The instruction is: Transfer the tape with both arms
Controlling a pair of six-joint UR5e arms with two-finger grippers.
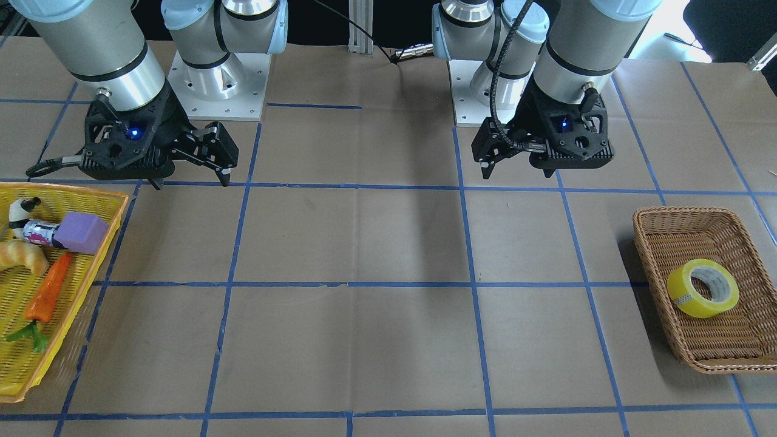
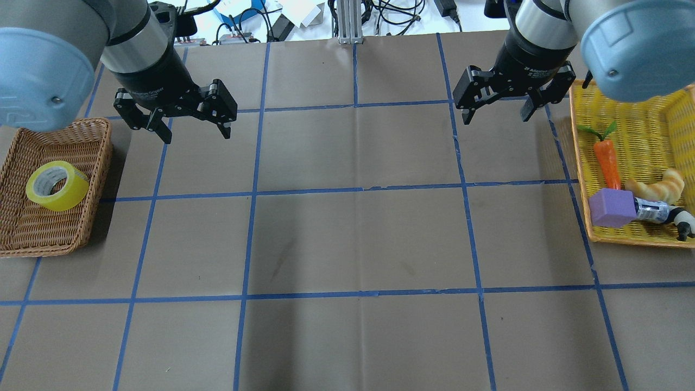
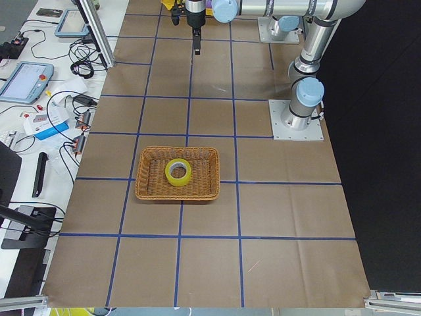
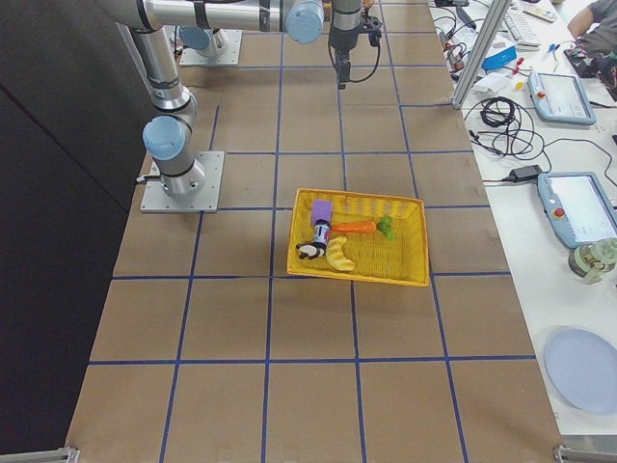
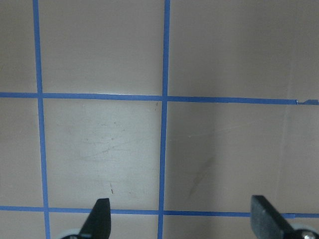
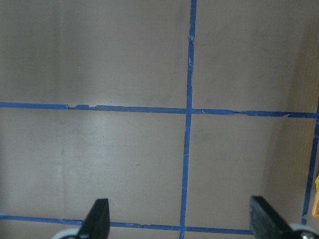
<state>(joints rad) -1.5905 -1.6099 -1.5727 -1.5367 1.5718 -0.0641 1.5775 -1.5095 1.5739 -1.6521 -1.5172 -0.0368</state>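
Presently the tape [image 2: 68,194], a yellow roll with a pale core, lies tilted on the floor of a brown wicker basket [image 2: 38,231] toward the left edge of the desk [image 2: 353,244]. The desk is covered in brown paper with a grid of blue lines.

The left end effector [image 2: 195,136] hangs above the paper with its fingers spread and pointing down. It is beside the wicker basket rather than over it, and apart from the tape. The right end effector [image 2: 497,118] is likewise spread wide and hangs well apart from the left one, near a yellow basket [image 2: 651,136] at the desk's right edge. Each wrist view shows only paper and blue lines between the fingertips.

The yellow basket holds a toy carrot [image 2: 608,160], a croissant [image 2: 659,185] and a purple block [image 2: 612,208]. Touching the block is a small printed tube [image 2: 651,212] with a black-and-white panda figure at its end.
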